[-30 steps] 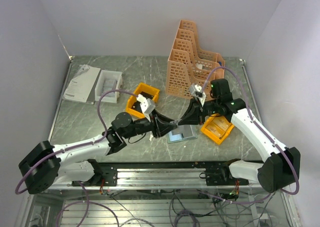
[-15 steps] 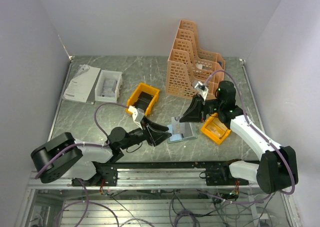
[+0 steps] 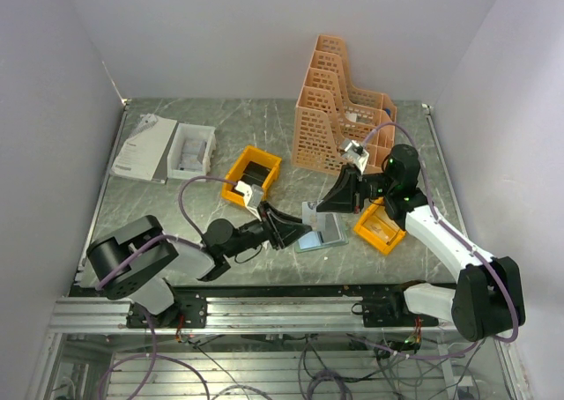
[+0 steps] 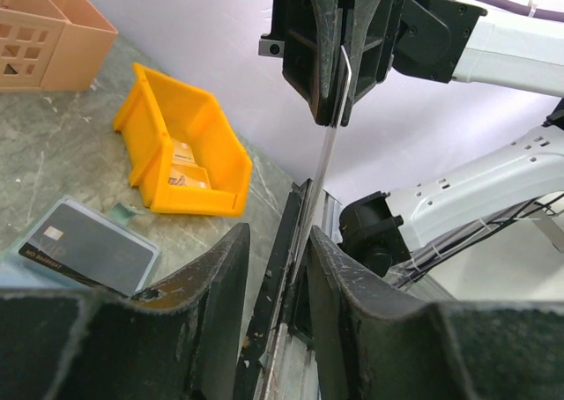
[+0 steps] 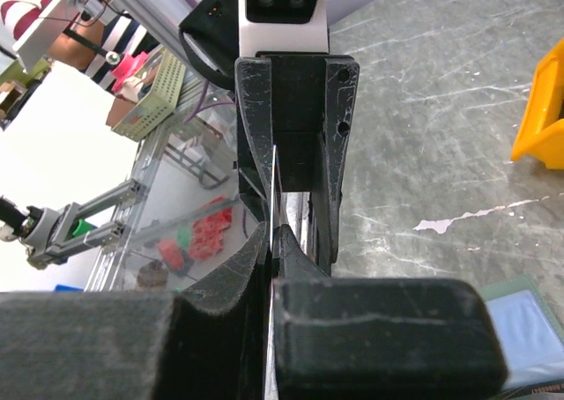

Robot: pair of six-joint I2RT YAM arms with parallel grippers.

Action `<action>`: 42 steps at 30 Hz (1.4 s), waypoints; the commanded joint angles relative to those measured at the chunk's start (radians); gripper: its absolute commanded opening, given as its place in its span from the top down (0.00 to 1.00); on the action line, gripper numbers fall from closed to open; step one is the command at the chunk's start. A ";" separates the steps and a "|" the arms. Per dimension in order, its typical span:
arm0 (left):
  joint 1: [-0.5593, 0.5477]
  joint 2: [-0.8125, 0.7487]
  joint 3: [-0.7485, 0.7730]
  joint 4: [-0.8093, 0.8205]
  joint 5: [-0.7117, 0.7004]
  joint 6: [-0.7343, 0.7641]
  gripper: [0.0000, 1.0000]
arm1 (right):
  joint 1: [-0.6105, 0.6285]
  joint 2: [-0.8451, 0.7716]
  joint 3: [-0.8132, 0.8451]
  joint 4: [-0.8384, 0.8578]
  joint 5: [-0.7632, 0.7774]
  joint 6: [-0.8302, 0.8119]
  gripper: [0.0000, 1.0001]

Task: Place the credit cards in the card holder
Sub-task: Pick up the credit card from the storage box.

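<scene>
**Card held flat between two grippers, above the holder**

On the worktop [image 3: 176, 206], mid-frame in the top view, the arms meet nose to nose. The holder [image 3: 322, 231] lies open and flat just beneath them. A yellow bin [image 3: 381, 226] sits just to its right, with bare stone to its left. The right gripper [image 4: 339, 100] is clamped on one end of a card [image 4: 324, 153] held flat. The card's long axis runs toward the left gripper [image 4: 278, 233], whose jaws stand apart on either side of the free end, not clamping it.

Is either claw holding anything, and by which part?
The right claw pinches a credit card by one edge; its opposite edge lies inside the open left claw.
</scene>
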 commanded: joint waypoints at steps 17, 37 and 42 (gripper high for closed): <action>0.014 -0.137 0.065 -0.138 0.120 0.064 0.93 | -0.006 -0.014 0.073 -0.321 -0.006 -0.344 0.67; 0.094 -0.251 0.179 -0.558 0.302 0.140 0.93 | -0.009 -0.003 0.079 -0.265 -0.037 -0.276 0.68; 0.095 -0.242 0.186 -0.551 0.304 0.136 0.93 | -0.006 -0.007 0.068 -0.253 -0.037 -0.267 0.70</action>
